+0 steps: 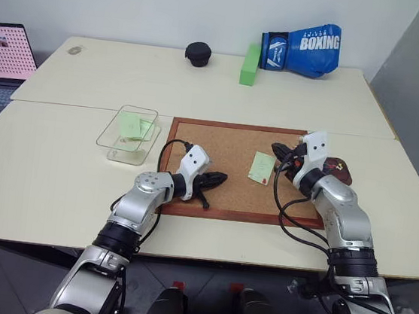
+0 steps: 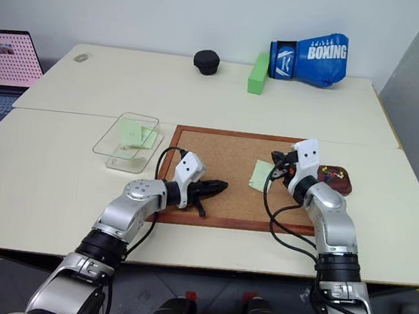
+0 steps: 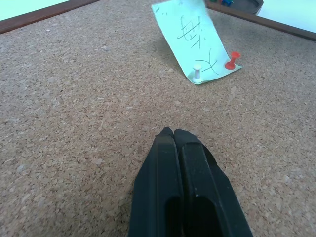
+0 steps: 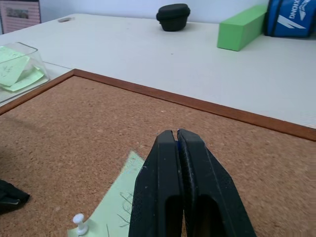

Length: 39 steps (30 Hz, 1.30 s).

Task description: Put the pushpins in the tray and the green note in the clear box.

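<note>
Corkboard (image 1: pixel 231 167): speckled tan cork, reddish-brown wood frame; green note (image 3: pixel 192 39) on it pale green with dark scribbled handwriting, held by one white pushpin (image 3: pixel 197 72) and one red pushpin (image 3: pixel 232 60). Clear box (image 1: pixel 129 134): transparent, pale green notes inside; tray (image 2: pixel 336 177) dark reddish-brown. At the back: bright green foam block (image 1: pixel 250 63), blue boxing glove (image 1: pixel 301 48) with white lettering, black round case (image 1: pixel 198 53).

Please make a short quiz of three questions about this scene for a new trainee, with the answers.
1. True or false: the green note on the corkboard still has two pushpins in it.
2. What lies in the clear box? A) pushpins B) green notes C) nothing
3. Are the left gripper and the right gripper open or shut?

Key: 1 true, one white, one red. 2 B. 3 both shut.
</note>
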Each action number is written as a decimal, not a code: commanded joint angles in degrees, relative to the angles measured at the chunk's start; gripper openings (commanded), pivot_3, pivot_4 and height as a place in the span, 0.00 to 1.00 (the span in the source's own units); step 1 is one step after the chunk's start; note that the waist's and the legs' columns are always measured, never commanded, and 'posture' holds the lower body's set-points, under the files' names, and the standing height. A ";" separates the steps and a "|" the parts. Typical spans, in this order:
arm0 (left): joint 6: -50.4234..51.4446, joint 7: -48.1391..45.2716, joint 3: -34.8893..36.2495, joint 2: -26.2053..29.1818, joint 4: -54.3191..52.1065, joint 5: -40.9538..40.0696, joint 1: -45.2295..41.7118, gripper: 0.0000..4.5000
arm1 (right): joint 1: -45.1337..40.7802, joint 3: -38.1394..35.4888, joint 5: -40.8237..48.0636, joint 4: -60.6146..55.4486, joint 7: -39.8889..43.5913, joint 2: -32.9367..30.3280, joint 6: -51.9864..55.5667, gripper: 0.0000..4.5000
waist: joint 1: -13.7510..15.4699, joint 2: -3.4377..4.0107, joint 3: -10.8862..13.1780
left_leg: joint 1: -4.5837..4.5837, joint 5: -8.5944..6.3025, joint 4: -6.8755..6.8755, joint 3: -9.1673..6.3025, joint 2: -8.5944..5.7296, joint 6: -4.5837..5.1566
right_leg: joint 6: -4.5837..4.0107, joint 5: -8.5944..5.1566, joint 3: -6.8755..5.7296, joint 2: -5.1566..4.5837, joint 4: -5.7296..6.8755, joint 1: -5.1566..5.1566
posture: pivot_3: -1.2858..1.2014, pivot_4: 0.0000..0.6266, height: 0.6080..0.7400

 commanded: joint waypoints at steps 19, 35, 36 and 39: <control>1.50 -2.16 -2.34 -0.10 0.82 1.07 0.55 0.00 | 1.34 -14.56 0.52 3.10 -18.95 -2.84 6.54 0.23 | 0.01 0.03 -0.02 | -0.01 0.00 -0.03 0.04 -0.01 0.00 | 0.00 -0.01 0.04 0.00 -0.07 0.01 | 0.52 0.24 1.00; 0.86 -2.14 -2.17 -0.49 1.33 1.09 -0.06 0.00 | 1.50 -15.50 2.04 3.21 -18.22 -3.38 6.23 1.00 | -0.02 0.03 -0.02 | -0.02 0.00 -0.04 0.05 -0.01 0.01 | 0.00 -0.01 0.04 0.00 -0.08 0.01 | 0.52 0.24 1.00; 0.85 -2.16 -2.15 -0.50 1.31 1.07 -0.06 0.00 | 1.69 -15.46 2.11 2.98 -18.13 -3.39 6.31 1.00 | -0.01 0.03 -0.02 | -0.02 0.00 -0.04 0.05 -0.01 0.01 | 0.00 -0.01 0.04 0.00 -0.08 0.01 | 0.52 0.24 1.00; 0.83 -2.18 -2.11 -0.52 1.38 1.07 -0.13 0.00 | 2.00 -15.38 2.34 2.70 -17.96 -3.46 6.51 1.00 | -0.02 0.03 -0.02 | -0.02 0.00 -0.04 0.05 -0.01 0.01 | 0.00 -0.01 0.04 0.00 -0.08 0.01 | 0.52 0.24 1.00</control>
